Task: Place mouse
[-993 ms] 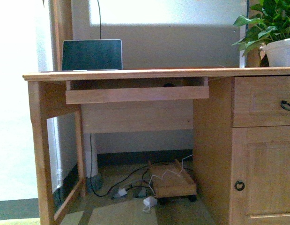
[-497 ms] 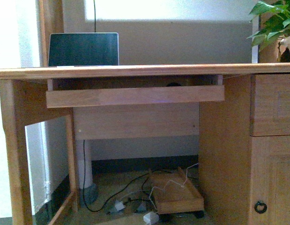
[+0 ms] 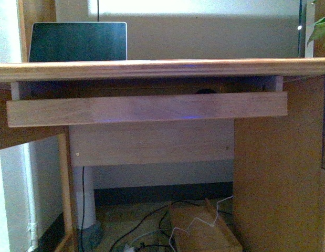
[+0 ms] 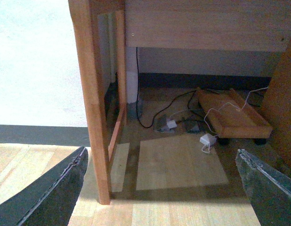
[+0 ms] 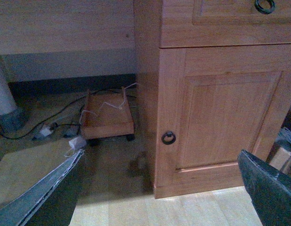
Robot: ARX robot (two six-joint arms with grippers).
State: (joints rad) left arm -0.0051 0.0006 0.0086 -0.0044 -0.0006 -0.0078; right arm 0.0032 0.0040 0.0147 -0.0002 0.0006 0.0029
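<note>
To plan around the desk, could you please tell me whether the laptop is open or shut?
Open: the laptop has its dark screen standing upright above the desk top.

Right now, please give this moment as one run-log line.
phase: facing desk | mouse: only dark top shows behind keyboard tray front | left gripper: open, empty | right gripper: open, empty

Worktop (image 3: 162, 68) with a laptop (image 3: 78, 42) standing at its left rear and plant leaves (image 3: 320, 29) at its far right. Directly beneath it is a pull-out tray (image 3: 146, 108). The mouse (image 3: 206, 91) lies in it, right of centre, mostly hidden behind the front board. On the floor below, a wheeled stand (image 4: 234, 120) sits beside cables (image 4: 137, 80), with a cupboard door (image 5: 225, 117) to the right.
</note>
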